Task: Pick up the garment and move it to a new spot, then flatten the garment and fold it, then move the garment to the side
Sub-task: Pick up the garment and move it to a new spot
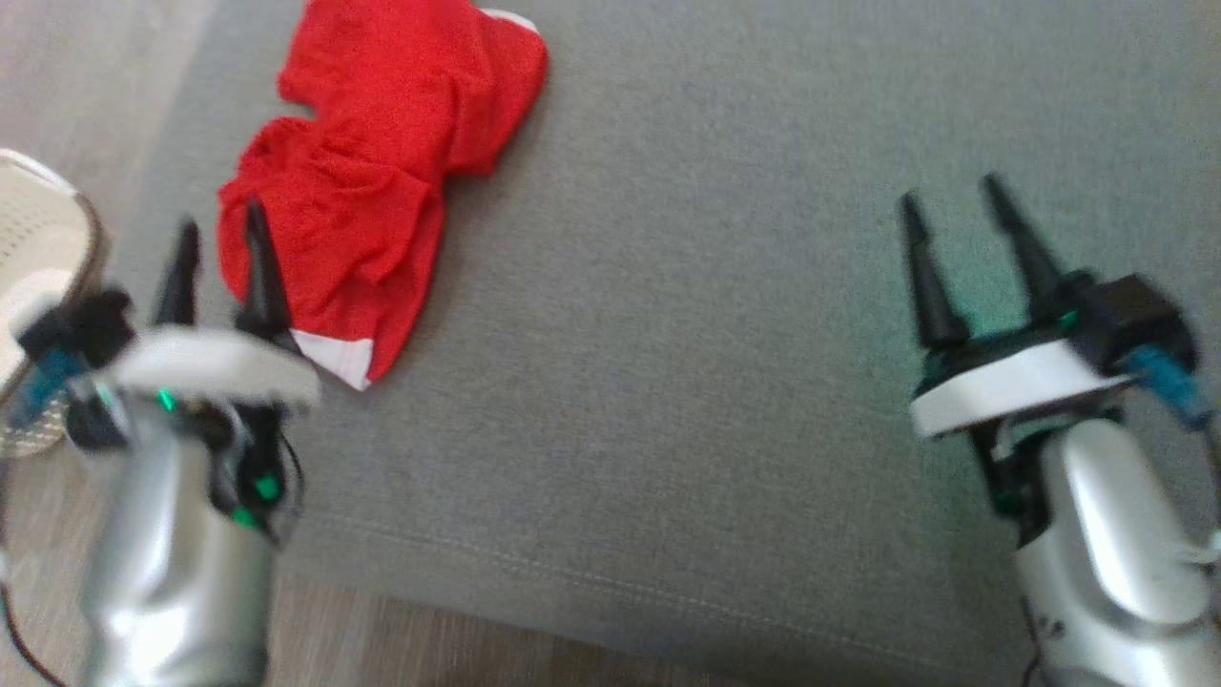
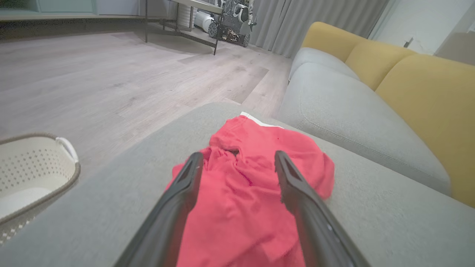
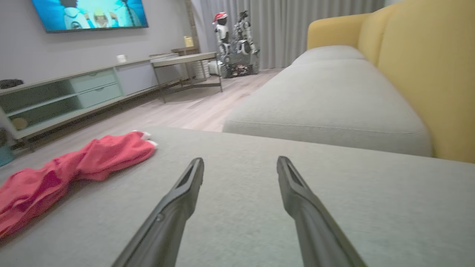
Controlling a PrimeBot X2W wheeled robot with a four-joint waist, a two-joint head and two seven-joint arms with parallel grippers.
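Observation:
The garment is a crumpled red piece with white trim, lying on the left part of a grey cushion. My left gripper hovers open at its near left edge, one finger over the red cloth. In the left wrist view the garment lies just beyond and between the spread fingers of the left gripper, nothing pinched. My right gripper is open over bare cushion far to the right. The right wrist view has the garment off to the left of the right gripper.
A white perforated laundry basket stands on the wood floor left of the cushion, also in the left wrist view as the basket. A grey sofa seat with yellow backrests lies beyond the cushion. A low TV cabinet and side table stand across the room.

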